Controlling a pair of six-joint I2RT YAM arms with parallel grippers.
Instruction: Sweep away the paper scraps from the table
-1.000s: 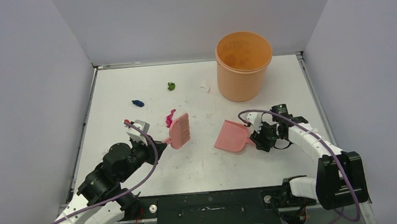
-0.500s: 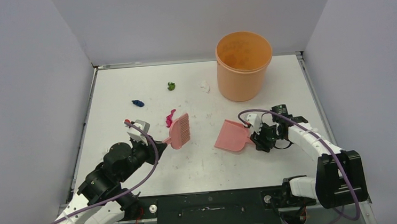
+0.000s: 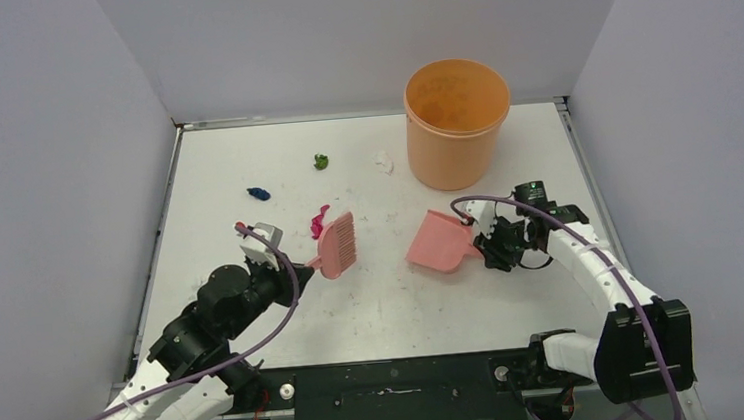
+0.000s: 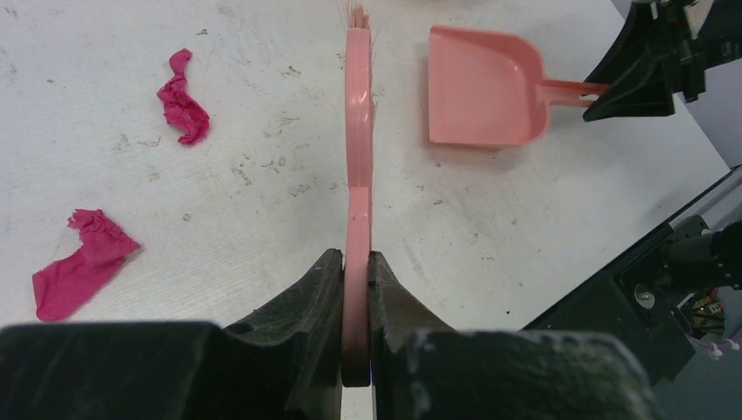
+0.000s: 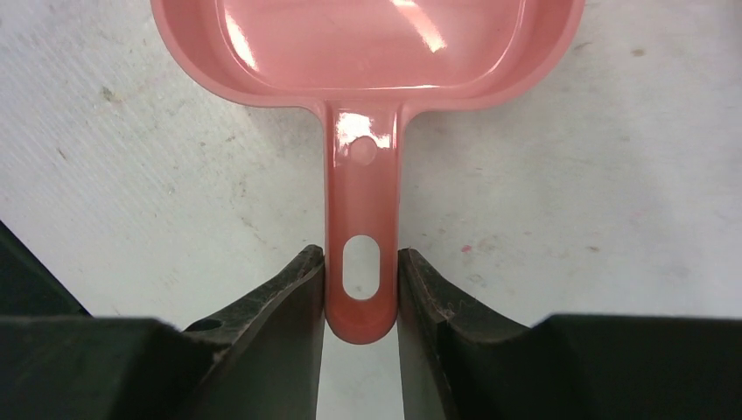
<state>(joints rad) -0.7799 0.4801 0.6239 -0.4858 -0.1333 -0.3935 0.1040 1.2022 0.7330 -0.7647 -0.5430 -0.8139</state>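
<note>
Pale grey walls (image 3: 354,31) box in three sides, and the white table (image 3: 233,151) fills the scene, metal-edged and peppered with dark scuffs, thickest around the middle. The orange bucket (image 3: 457,123) stands upright at the far right. The right gripper (image 5: 360,262) is clamped on the handle of the pink dustpan (image 3: 439,242), right of centre, its open edge facing the brush. The left gripper (image 4: 354,262) pinches the pink brush (image 3: 336,245) by its handle. The magenta scraps (image 4: 184,109), two in the wrist view, lie just left of the brush. The dark blue scrap (image 3: 258,193) is farther left. The green scrap (image 3: 321,161) and white scrap (image 3: 382,161) are toward the back, the white one near the bucket.
</note>
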